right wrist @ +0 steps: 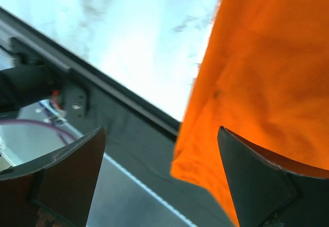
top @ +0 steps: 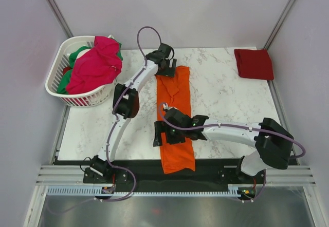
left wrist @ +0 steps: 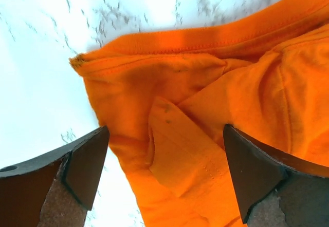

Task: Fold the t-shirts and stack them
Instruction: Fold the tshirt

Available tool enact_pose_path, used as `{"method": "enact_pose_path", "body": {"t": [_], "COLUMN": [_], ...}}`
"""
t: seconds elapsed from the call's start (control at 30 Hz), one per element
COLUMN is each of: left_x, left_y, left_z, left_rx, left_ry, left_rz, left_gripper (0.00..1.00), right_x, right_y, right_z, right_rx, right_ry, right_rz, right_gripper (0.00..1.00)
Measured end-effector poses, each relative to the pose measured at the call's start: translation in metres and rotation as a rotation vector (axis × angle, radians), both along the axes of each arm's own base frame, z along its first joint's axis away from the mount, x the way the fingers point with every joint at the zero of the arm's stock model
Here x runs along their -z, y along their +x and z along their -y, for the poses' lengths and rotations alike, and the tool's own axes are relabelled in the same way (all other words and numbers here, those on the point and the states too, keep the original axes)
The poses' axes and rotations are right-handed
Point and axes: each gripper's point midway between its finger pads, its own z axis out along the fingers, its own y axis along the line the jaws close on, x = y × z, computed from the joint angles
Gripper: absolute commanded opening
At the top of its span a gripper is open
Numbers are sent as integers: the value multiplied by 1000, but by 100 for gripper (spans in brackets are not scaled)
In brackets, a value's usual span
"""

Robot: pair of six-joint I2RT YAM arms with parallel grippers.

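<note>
A bright orange t-shirt (top: 175,119) lies as a long narrow strip down the middle of the table, and its near end hangs over the front edge. My left gripper (top: 167,71) hovers open over the strip's far end, with the orange cloth (left wrist: 205,109) between and below its fingers (left wrist: 77,165). My right gripper (top: 163,134) is open at the strip's left edge near the front. The shirt's near corner (right wrist: 257,83) droops past the table edge there. A folded dark red t-shirt (top: 254,63) lies at the back right. A magenta-pink t-shirt (top: 95,62) and a green one (top: 77,55) fill the basket.
The white slatted basket (top: 57,68) stands at the table's back left corner. A black rail (top: 205,174) runs along the front edge under the hanging shirt end. Grey walls close in the left, right and back.
</note>
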Motion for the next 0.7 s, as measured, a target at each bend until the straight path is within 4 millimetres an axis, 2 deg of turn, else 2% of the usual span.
{"method": "enact_pose_path", "body": {"t": [0.1, 0.2, 0.27, 0.4, 0.47, 0.57, 0.6, 0.67, 0.7], "left_x": [-12, -34, -55, -118, -152, -206, -217, -243, -250], "left_y": [8, 14, 16, 17, 10, -16, -25, -53, -68], "left_z": [1, 4, 7, 8, 4, -11, -16, -31, -37], "left_rx": [23, 44, 64, 82, 81, 71, 66, 51, 45], "left_ry": [-14, -29, -49, -87, -104, -121, -124, -140, -152], "left_rz": [39, 89, 125, 233, 279, 336, 348, 365, 370], "left_gripper": [100, 100, 100, 100, 100, 100, 100, 100, 98], "right_x": [-37, -66, -81, -101, -109, -116, -117, -117, -117], "right_y": [4, 16, 25, 49, 73, 130, 152, 191, 208], "right_z": [-14, -4, 4, 18, 32, 71, 87, 115, 122], "right_rx": [5, 57, 86, 127, 170, 296, 342, 412, 422], "right_ry": [28, 12, -4, -56, -83, -127, -147, -189, -201], "right_rz": [72, 144, 193, 294, 329, 358, 366, 379, 383], "right_gripper": [98, 98, 98, 98, 98, 98, 98, 98, 98]}}
